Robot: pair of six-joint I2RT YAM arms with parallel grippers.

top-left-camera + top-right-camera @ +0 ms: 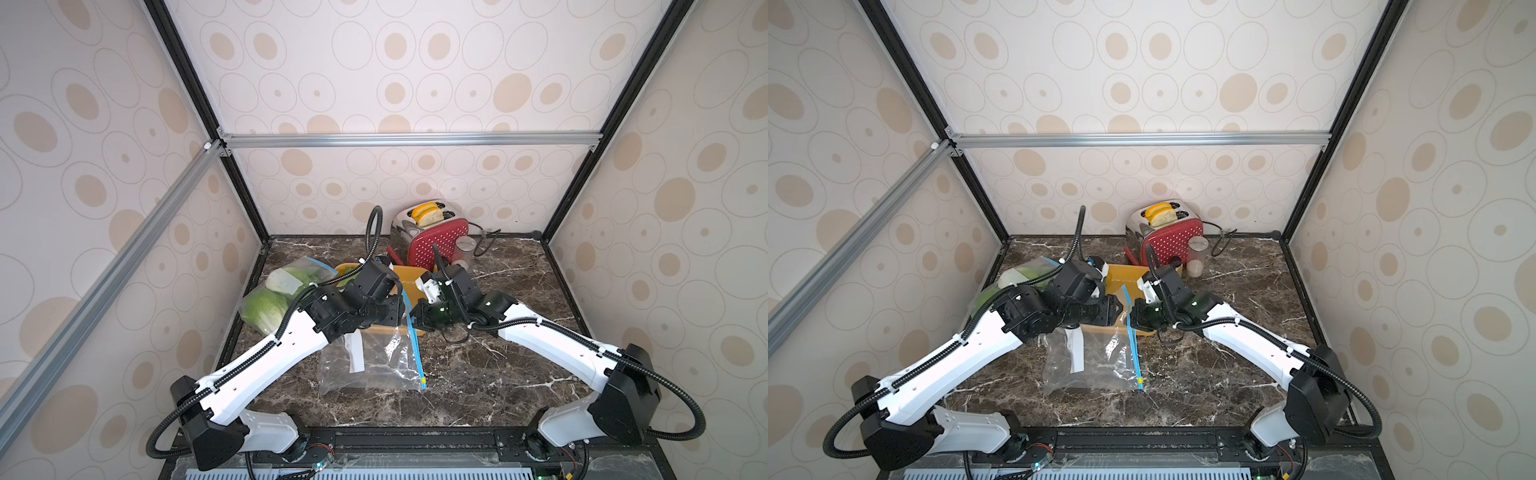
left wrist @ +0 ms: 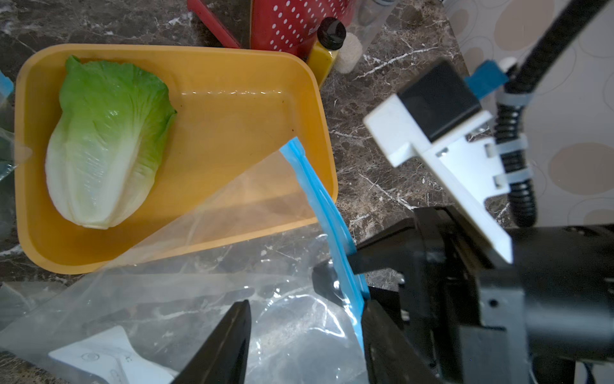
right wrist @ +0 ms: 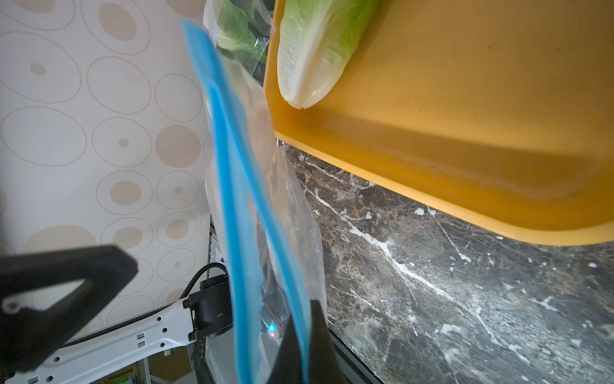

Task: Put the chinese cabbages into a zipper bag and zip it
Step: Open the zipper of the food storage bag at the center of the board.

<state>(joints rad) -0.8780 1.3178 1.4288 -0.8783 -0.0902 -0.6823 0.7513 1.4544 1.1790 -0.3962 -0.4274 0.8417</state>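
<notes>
At left edge of counter [image 1: 478,374]: filled bag [image 1: 301,266] of chinese cabbages [image 1: 264,307], count unclear, half hidden behind left arm [image 1: 266,365]. Mid-counter: one cabbage [image 2: 106,143] in yellow tray [image 2: 232,60], largely masked in both top views. Over empty zipper bag [image 1: 374,365], left gripper [image 2: 307,302] with jaws apart. Further right, right gripper [image 2: 337,271] clamped on its blue zip strip [image 2: 332,216].

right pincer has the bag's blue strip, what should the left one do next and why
Probably close the left pincer on the bag's other lip and pull the mouth open: its jaws stand apart beside the strip the right pincer pinches, and one cabbage waits in the yellow tray.
</notes>
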